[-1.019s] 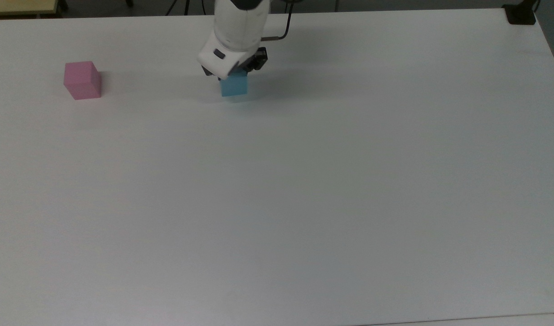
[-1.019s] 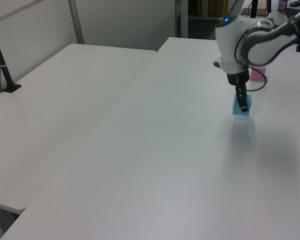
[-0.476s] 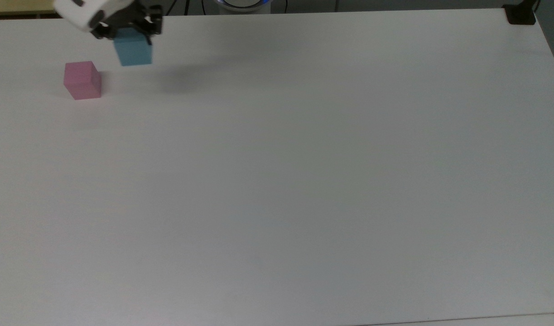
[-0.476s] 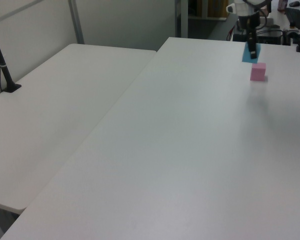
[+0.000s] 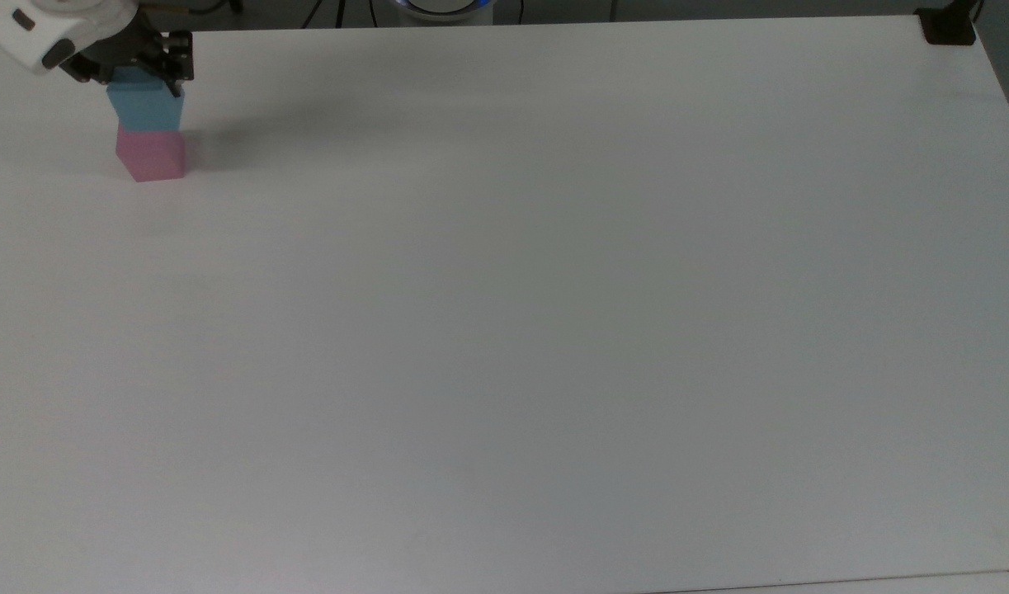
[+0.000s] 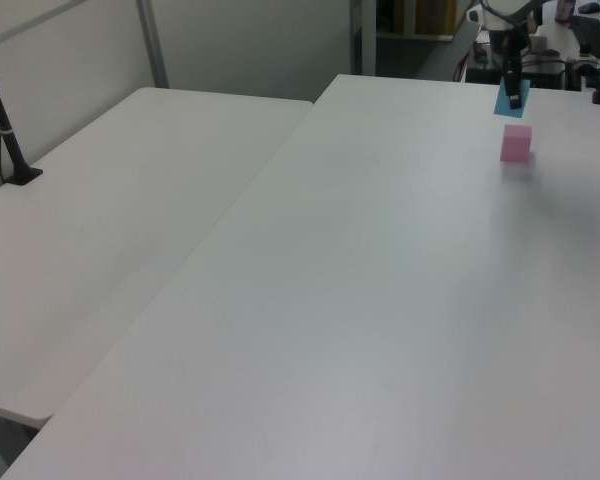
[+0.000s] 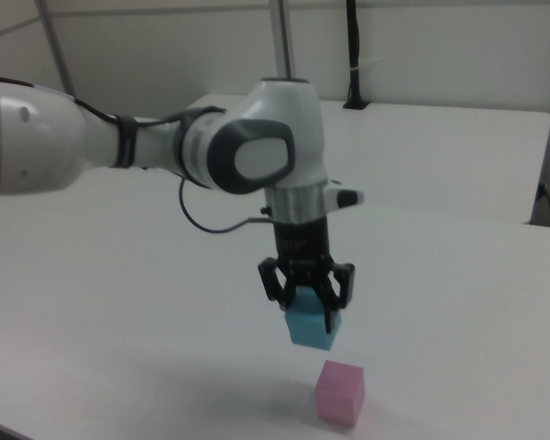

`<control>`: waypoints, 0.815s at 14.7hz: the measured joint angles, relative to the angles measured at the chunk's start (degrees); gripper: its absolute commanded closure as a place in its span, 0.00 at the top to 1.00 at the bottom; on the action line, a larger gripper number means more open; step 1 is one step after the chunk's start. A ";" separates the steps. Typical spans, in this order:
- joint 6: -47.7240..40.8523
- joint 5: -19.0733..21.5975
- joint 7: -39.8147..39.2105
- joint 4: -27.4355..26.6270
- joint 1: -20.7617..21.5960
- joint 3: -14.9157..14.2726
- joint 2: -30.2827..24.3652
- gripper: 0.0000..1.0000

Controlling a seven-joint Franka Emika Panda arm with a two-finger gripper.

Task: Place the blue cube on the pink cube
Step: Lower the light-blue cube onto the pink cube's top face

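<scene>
The black two-finger gripper [image 7: 309, 307] points straight down and is clamped on the small matte light-blue cube [image 7: 313, 328], one finger on each of two opposite faces, so that the cube hangs in the air, clear of the table. In the top view the gripper [image 5: 141, 70] sits at the far left corner, with the light-blue cube [image 5: 145, 107] showing below its black fingers. In the left view the gripper [image 6: 514, 88] and its cube [image 6: 510, 100] appear small at the far end of the table.

Below the gripper and a little off to one side stands the small matte pastel-pink cube [image 7: 339, 392], flat on the table. In the right view it lies lower and slightly toward the right view's right of the held cube, with a clear gap between the two. In the left view the pink cube [image 6: 516, 143] is likewise below the blue one and apart from it. In the top view the pink cube [image 5: 150, 155] seems to meet the blue cube's lower edge.

Above the gripper rises the white and grey wrist of the arm [image 7: 257, 156], reaching in from the right view's left.

Everything rests over a broad, plain white table [image 5: 554, 330]. A second white table [image 6: 100, 220] adjoins it on the left view's left.
</scene>
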 measured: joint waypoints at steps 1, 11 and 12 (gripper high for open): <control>1.37 0.00 -0.95 -0.01 -0.58 -0.27 1.67 0.15; 6.50 0.00 -12.23 -0.22 -2.43 -4.64 8.23 0.18; 6.50 0.12 -12.27 -0.22 -2.43 -4.73 8.23 0.18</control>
